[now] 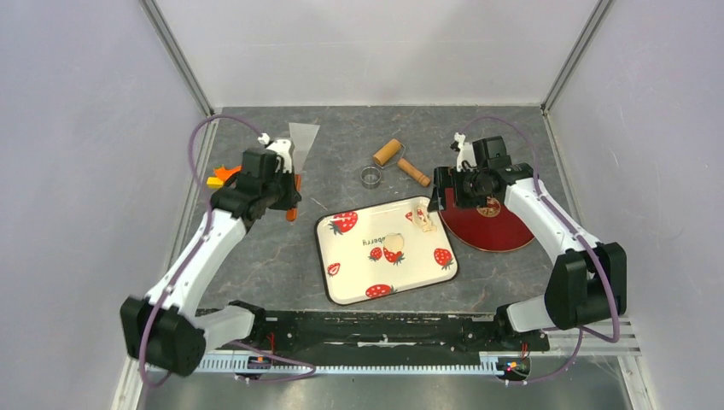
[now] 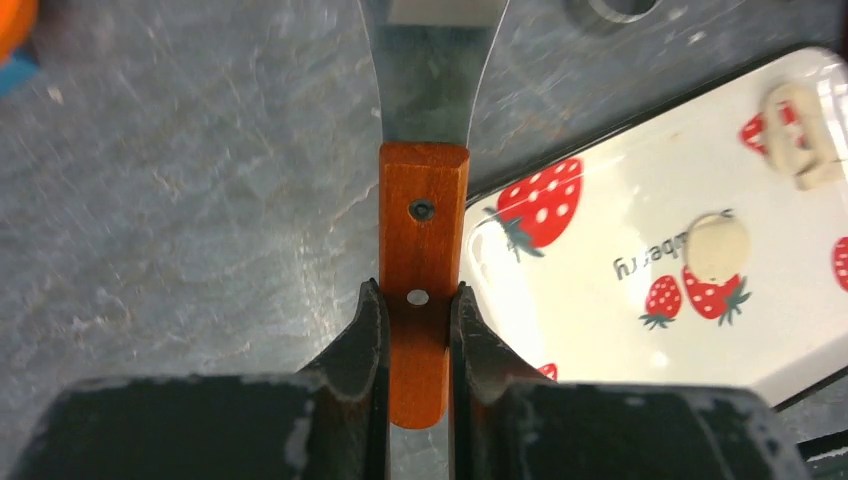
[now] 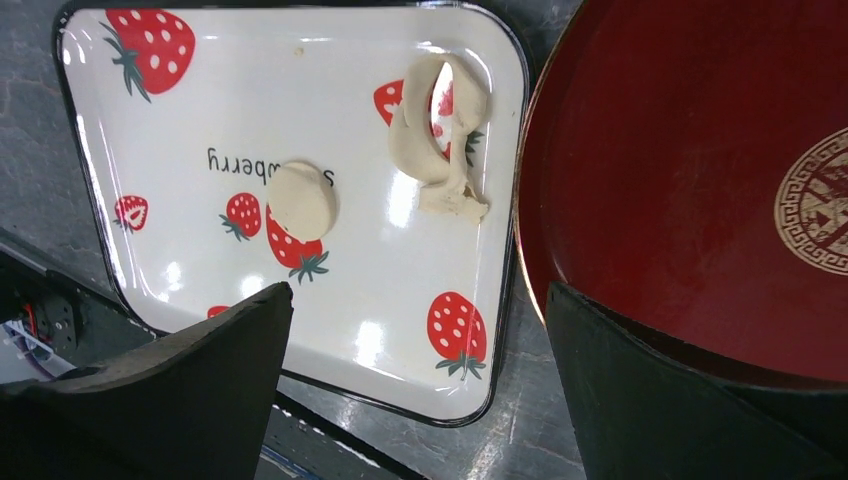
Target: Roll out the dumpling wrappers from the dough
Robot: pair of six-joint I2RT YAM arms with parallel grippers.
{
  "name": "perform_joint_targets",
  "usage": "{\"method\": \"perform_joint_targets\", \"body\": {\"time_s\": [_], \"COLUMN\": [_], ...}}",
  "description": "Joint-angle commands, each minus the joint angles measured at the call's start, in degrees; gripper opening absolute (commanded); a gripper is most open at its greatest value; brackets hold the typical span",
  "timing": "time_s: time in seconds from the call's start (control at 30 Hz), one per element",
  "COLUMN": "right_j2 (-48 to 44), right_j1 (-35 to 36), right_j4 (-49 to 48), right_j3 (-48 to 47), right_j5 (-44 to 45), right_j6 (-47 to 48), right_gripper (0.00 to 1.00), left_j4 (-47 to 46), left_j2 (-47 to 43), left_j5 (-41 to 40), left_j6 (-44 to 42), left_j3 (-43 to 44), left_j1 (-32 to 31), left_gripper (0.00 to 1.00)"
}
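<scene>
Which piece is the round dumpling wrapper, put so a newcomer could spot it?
Find the white strawberry-print tray in the middle of the grey table. Near its centre, beside the upside-down lettering, lies the dumpling wrapper. It is a small, smooth, pale disc, unlike the ragged, folded dough scrap by the tray's far right corner.

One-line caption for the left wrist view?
Left tool shut on the scraper by its wooden handle, beside the strawberry tray holding dough.
</scene>
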State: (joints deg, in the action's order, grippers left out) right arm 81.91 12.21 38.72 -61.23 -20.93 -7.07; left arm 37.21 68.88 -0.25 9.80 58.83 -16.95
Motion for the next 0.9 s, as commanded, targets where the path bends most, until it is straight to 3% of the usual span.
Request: {"method": "perform_joint_targets", "body": {"time_s": [0.0, 0.2, 0.43, 0.53, 0.7, 0.87], "right_j2": [-3.5, -3.4, -2.7, -2.5, -2.7, -3.3], "right_j1": [-0.9, -1.3, -1.3, -1.4, -1.1, -0.1], "right_j4": [0.2, 0.2, -0.4, -1.2, -5.0, -10.5], "right_j3": [-4.5, -6.9, -7.8, -7.6, -6.0, -2.6], "right_j5": [2.0, -0.9, -8.3, -11.6, -18.6, -23.8], "right_j6": [0.0, 0.5, 1.3, 1.2, -1.5, -5.6], "right_gripper": [0.98, 0.98, 0.98, 0.98, 0.98, 0.98], "left_j4": [-14.2, -25.9, -13.3, -11.8, -11.9, -11.4], "left_j2": [-10.2, -20.0, -15.3, -13.5, -11.8, -6.9], "left_j5": [6.0, 17.5, 35.1, 33.8, 28.0, 21.7], "left_j6": [-5.6, -15.5, -33.1, -33.4, -39.2, -37.9], "left_j3": [-7.1, -18.2, -17.6, -17.5, -18.5, -16.2], "left_j1": [0.2, 0.1, -0.6, -3.4, -13.2, -18.7], "left_gripper": [0.02, 0.02, 0.02, 0.02, 0.02, 0.02]}}
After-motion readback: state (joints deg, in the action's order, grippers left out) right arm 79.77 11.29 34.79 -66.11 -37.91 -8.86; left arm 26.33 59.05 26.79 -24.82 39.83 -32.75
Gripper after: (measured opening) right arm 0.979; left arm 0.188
